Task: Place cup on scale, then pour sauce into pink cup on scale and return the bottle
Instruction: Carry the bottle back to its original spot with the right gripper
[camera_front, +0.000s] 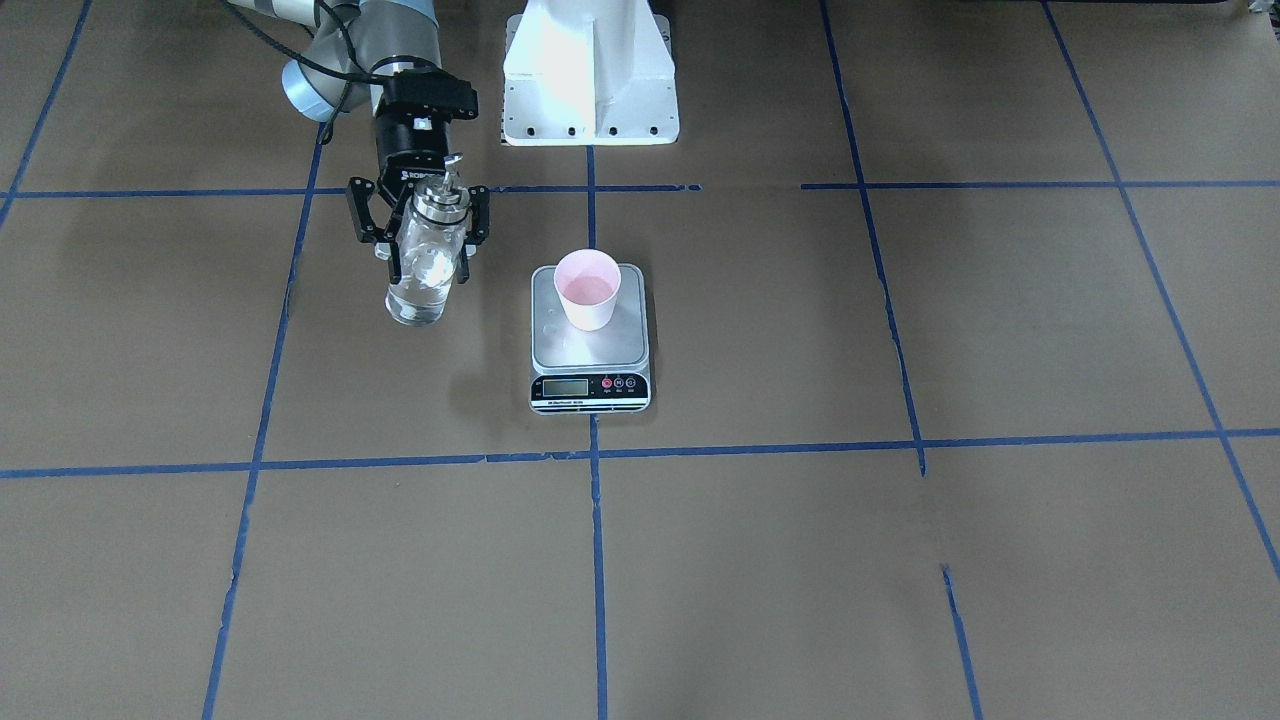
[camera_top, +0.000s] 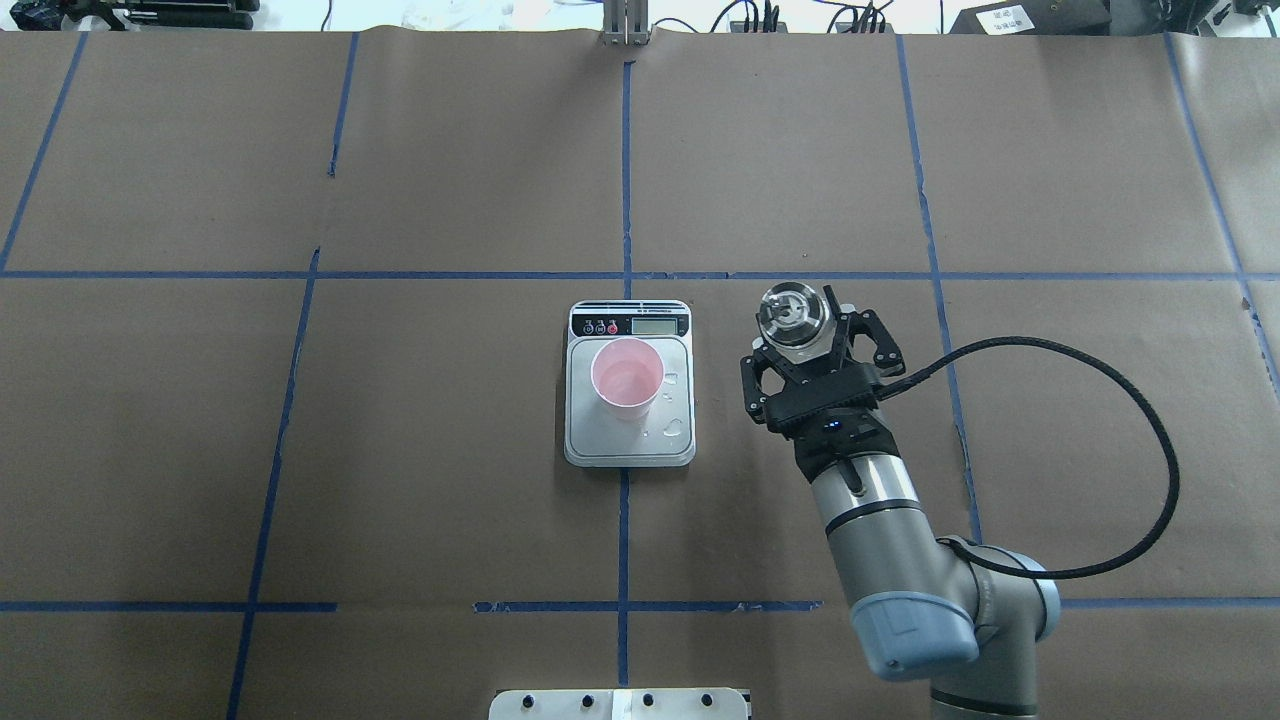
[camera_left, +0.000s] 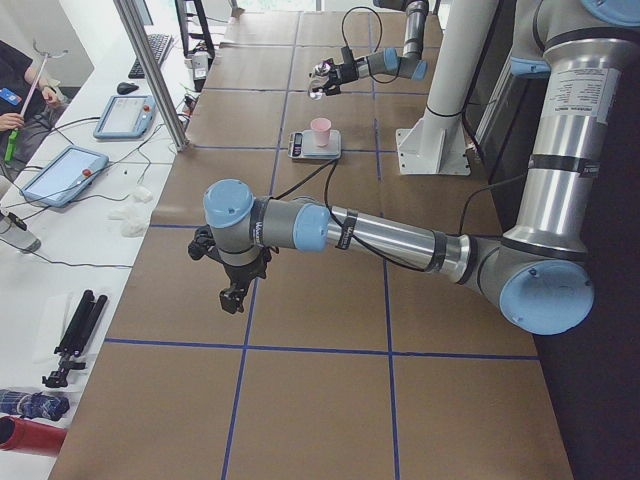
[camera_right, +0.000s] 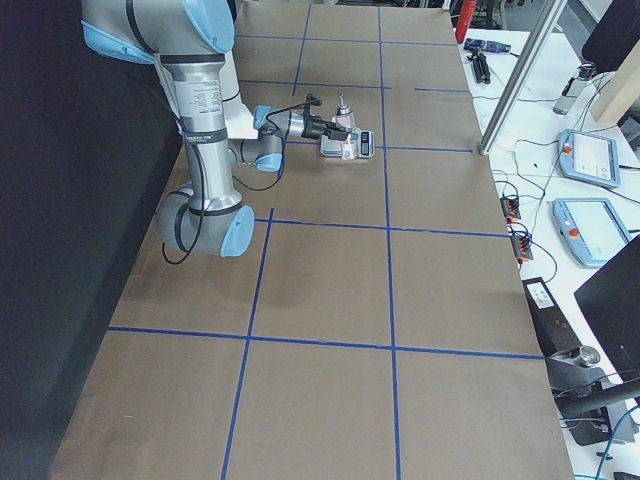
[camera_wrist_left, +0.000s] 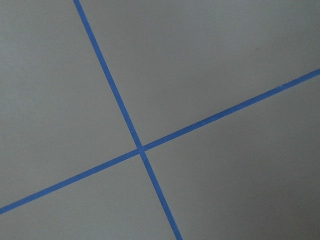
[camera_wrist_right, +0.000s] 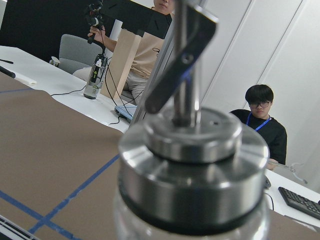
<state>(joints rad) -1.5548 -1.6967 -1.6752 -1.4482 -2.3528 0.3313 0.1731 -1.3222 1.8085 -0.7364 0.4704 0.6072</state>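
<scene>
The right gripper (camera_front: 430, 262) has its fingers (camera_front: 358, 212) pinching the glass bottle (camera_front: 420, 285) just below the metal cap (camera_wrist_right: 195, 150). The bottle is upright, at 3 o'clock of the scale (camera_top: 585, 440) in the overhead view and clear of it. The pink cup (camera_top: 627, 378) stands on the platform, offset toward the display strip at 12 o'clock. Droplets (camera_top: 675, 428) lie at 4 o'clock of the cup, so pouring is probably complete and the return of the bottle remains. Hazards: smooth glass gripped high can slip or swing between the fingers; release before the base is seated flat on the bench (camera_front: 900, 560) tips the bottle; residue in the spout (camera_wrist_right: 182, 60) can drip; a path toward 9 o'clock strikes the light cup. Not determinable: whether the base touches the bench, the fill level in the cup, the LCD (camera_front: 565, 387) reading, and how much clear sauce (camera_front: 415, 300) is left. The left gripper (camera_left: 233, 297) appears only in the side view, well apart from the scale; its finger state cannot be told. The left wrist camera shows only blue tape lines (camera_wrist_left: 141, 148).
</scene>
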